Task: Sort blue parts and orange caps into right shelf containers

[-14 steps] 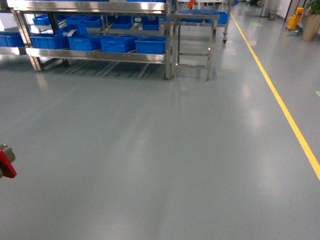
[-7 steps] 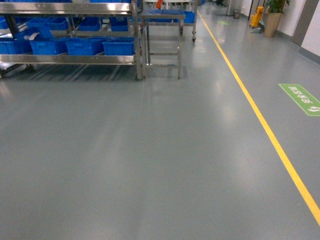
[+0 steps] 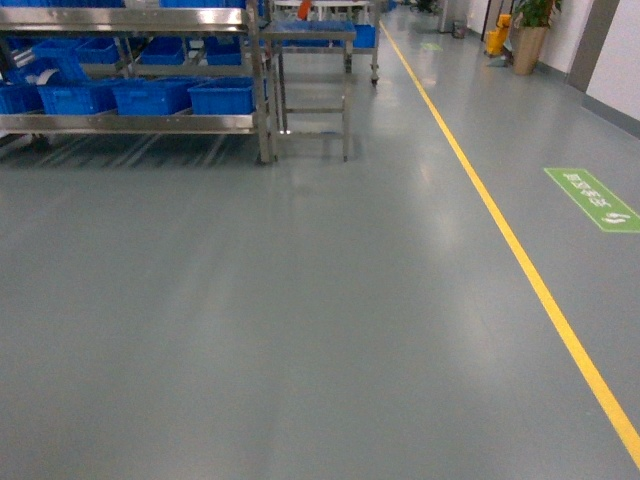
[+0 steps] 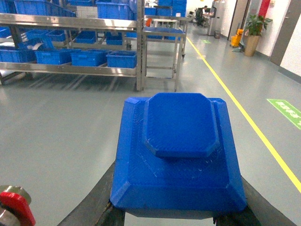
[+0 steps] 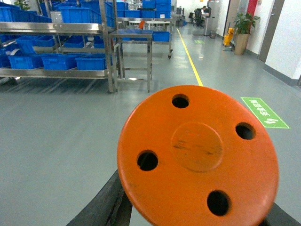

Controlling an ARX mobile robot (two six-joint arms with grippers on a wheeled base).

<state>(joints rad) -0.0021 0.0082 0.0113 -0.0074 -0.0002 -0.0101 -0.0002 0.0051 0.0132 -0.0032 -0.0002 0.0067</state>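
Right wrist: round four-holed orange cap [image 5: 197,157]

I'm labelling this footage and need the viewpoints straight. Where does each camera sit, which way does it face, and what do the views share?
Head: rides on the robot, slanting down over grey floor toward the steel shelf of blue bins; no robot body visible.
Left wrist: behind the left gripper, looking forward over the blue part it holds.
Right wrist: behind the right gripper, looking over the orange cap.
Shared: all show the shelf, the yellow line and the green floor sign.
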